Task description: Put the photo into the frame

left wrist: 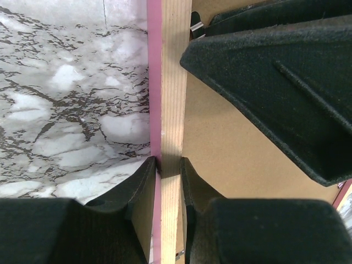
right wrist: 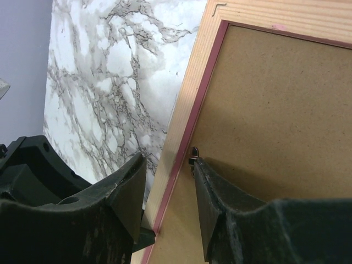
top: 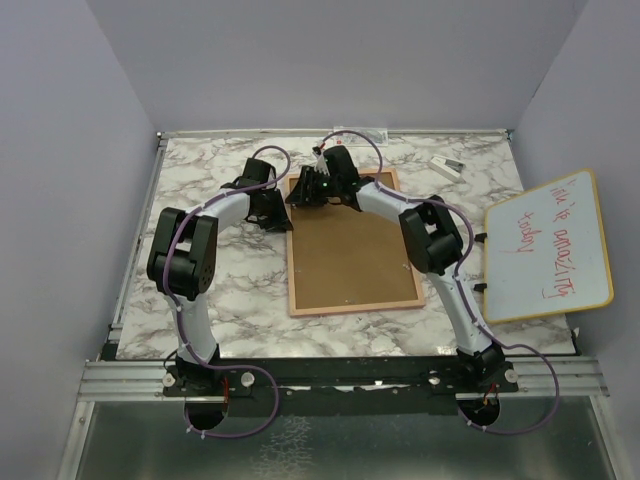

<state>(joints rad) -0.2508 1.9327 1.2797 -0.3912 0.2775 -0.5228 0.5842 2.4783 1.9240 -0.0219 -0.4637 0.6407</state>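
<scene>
The frame [top: 350,308] lies face down on the marble table, its light wood back and pink edge up, with a brown backing board [top: 350,250] filling it. My left gripper [left wrist: 169,162] is shut on the frame's left rim [left wrist: 173,82], one finger on each side of the wood. At the frame's far left corner, my right gripper [right wrist: 169,162] stands open astride the same rim [right wrist: 192,93]. Its inner finger touches a small metal tab [right wrist: 193,155] on the backing board [right wrist: 275,110]. The photo is hidden.
A wood-edged whiteboard [top: 548,248] with red writing leans at the table's right edge. A small white item [top: 447,166] lies at the back right. Grey walls close in the table [top: 230,290] on three sides.
</scene>
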